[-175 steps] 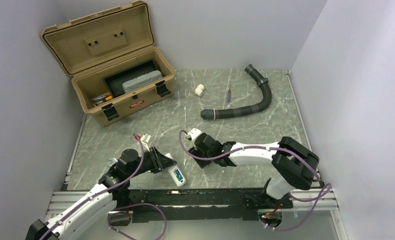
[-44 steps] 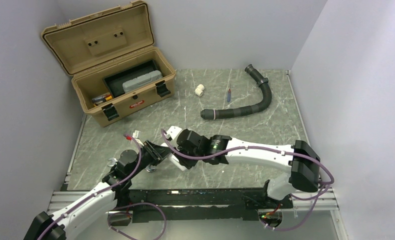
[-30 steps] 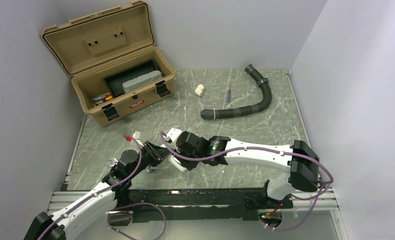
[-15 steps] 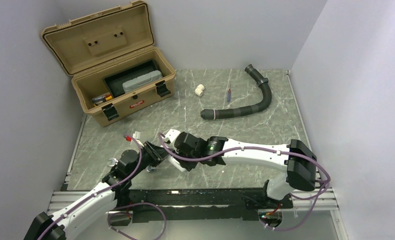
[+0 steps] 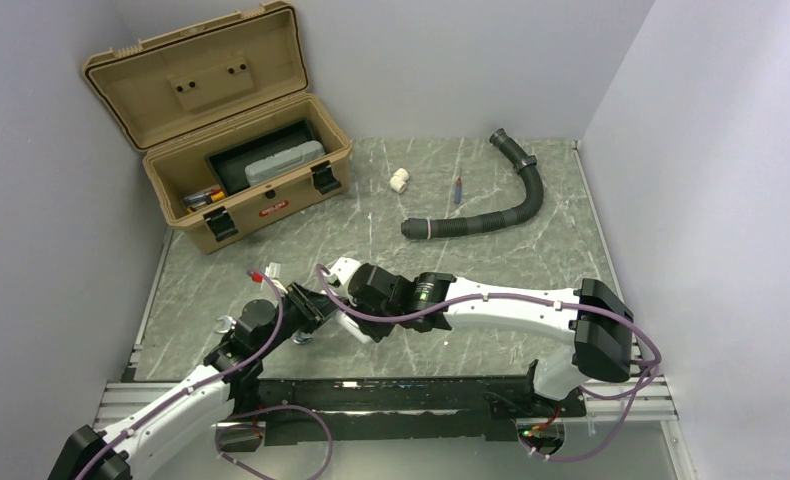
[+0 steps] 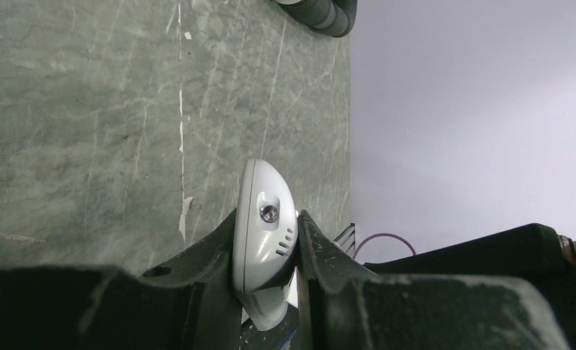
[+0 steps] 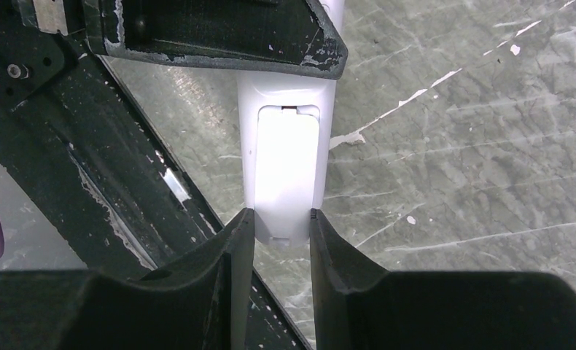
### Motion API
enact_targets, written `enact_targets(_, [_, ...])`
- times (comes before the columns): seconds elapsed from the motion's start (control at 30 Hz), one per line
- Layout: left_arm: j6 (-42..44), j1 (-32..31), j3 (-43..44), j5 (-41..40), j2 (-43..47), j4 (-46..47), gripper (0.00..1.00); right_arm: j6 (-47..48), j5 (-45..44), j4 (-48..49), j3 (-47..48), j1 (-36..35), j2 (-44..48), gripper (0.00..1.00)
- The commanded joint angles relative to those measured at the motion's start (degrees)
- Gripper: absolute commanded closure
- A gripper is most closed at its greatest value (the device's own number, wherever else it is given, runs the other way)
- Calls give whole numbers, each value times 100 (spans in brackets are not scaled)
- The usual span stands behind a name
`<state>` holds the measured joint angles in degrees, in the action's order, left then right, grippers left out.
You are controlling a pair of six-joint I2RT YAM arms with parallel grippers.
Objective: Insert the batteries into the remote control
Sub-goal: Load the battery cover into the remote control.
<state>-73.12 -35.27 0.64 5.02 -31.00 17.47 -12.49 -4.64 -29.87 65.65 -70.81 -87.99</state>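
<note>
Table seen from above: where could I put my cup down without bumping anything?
Bare tabletop lies between the hose and the right arm, and in front of the toolbox on the left. Crowded: front centre, where the left fingers and right fingers both clamp the remote.

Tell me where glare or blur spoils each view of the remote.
Right wrist: glare blows the remote control's back panel to featureless white; the right gripper is soft and dark up close. Left wrist: the remote's end is sharp, the left gripper nearly black. Top external: even light, remote mostly hidden by the arms.
</note>
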Motion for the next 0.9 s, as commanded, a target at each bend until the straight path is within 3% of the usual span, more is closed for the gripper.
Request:
enact_targets(0.0, [-19,23,190,-45,77,169,100,-78,-61,165,203,-30,-27,82])
enact_targets(0.87, [-171,22,-23,120,58,767,100,-96,-89,400,280,-30,-221,81])
